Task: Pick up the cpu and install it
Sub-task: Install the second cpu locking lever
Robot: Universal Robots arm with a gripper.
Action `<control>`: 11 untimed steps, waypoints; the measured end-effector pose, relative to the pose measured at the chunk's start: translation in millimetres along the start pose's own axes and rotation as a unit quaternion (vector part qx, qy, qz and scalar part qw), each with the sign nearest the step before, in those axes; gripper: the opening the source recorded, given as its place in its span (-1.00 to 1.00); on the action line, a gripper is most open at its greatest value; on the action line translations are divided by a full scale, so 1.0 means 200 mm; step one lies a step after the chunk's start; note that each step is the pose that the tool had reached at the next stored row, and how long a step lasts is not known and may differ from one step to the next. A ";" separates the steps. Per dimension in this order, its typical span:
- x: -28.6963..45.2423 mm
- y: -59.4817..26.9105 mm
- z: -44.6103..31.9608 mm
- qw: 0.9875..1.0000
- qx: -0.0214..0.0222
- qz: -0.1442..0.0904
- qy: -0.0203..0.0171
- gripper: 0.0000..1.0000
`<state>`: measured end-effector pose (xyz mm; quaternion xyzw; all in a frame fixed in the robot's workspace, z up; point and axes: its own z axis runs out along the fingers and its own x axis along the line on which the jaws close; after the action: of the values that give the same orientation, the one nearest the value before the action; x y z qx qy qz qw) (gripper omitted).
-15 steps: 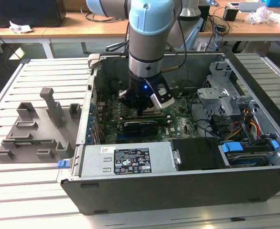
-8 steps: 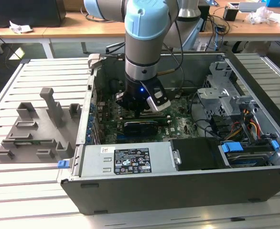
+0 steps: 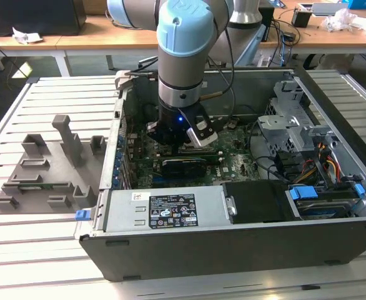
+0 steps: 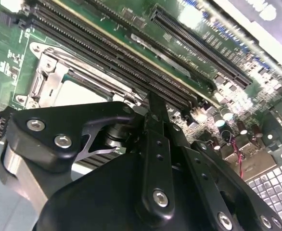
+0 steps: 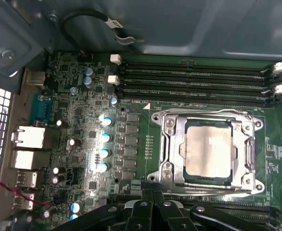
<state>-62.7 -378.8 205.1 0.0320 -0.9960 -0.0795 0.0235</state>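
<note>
Slatted grey metal surface [image 3: 45, 250] carries open computer case [image 3: 333, 250]. Small flat silver-topped square cpu [image 5: 208, 147] sits in socket frame, right of centre. Light, rigid, pin-fragile; grip by edges. Black gripper [image 5: 153, 199] nearby, shut.

Just beyond the matt black metal fingers [image 5: 150, 204] you see the cpu [image 5: 207, 149], its top a dull, brushed silver-grey metal. Around it sits a shiny bare steel frame [image 5: 167, 144]. Farther off, the memory slots [image 5: 194, 82] look like black plastic on a glossy green board [image 5: 78, 120].
</note>
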 end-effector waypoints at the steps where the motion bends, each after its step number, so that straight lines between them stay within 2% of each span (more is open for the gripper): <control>1: 0.000 0.004 0.004 1.000 -0.001 -0.002 0.000 -0.79; 6: -0.003 0.027 0.035 1.000 -0.005 -0.016 0.002 -0.79; 8: -0.004 0.037 0.045 1.000 -0.006 -0.021 0.003 -0.79; 10: -0.005 0.040 0.046 1.000 -0.006 -0.025 0.003 -0.79; 11: -0.004 0.043 0.027 1.000 -0.006 -0.026 0.004 -0.79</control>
<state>-62.6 -369.4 201.1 0.0580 -0.9943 -0.0856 0.0251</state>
